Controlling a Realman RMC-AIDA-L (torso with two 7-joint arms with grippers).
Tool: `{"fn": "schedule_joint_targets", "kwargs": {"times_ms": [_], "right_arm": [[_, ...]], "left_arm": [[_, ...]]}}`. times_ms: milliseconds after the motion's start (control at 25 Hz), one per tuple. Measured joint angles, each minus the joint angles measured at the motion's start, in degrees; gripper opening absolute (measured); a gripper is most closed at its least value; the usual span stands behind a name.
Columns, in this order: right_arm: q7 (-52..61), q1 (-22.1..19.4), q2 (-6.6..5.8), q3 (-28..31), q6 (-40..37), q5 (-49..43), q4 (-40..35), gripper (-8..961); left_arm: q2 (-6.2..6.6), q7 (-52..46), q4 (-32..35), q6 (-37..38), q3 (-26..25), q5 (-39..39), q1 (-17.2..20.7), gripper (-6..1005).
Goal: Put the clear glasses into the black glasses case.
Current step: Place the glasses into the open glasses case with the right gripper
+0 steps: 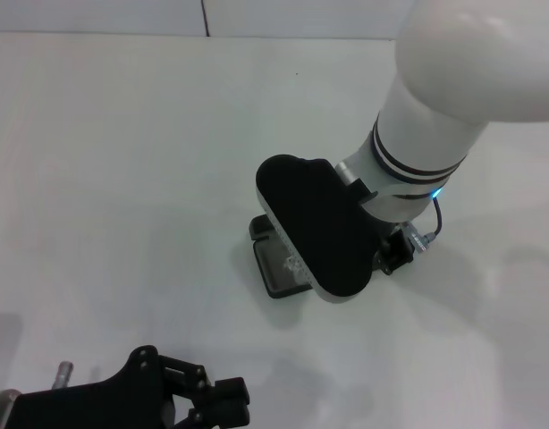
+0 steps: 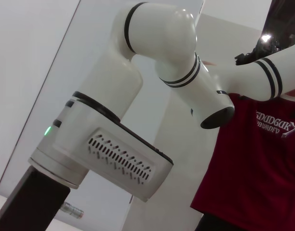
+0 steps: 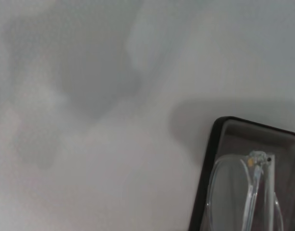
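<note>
Lying inside the black glasses case (image 3: 215,159), clear glasses (image 3: 243,192).

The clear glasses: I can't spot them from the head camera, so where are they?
The right wrist view shows the clear glasses lying inside the open black glasses case, which sits mid-table under the right arm.

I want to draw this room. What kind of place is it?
Probably a robot lab. A bare white table holds just the black glasses case with the clear glasses in it. A person in a red shirt stands beside the robot's white arms.
</note>
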Motion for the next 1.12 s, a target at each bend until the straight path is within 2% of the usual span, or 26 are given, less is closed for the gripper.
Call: {"fn": "schedule_joint_targets", "kwargs": {"times_ms": [1120], "right_arm": [[2.4,0.1,0.00,1.4,1.2,-0.2,0.8,110]], "left_arm": [[-0.10,0.2,-0.8,0.0,0.0,0.2,-0.1,115]]}}
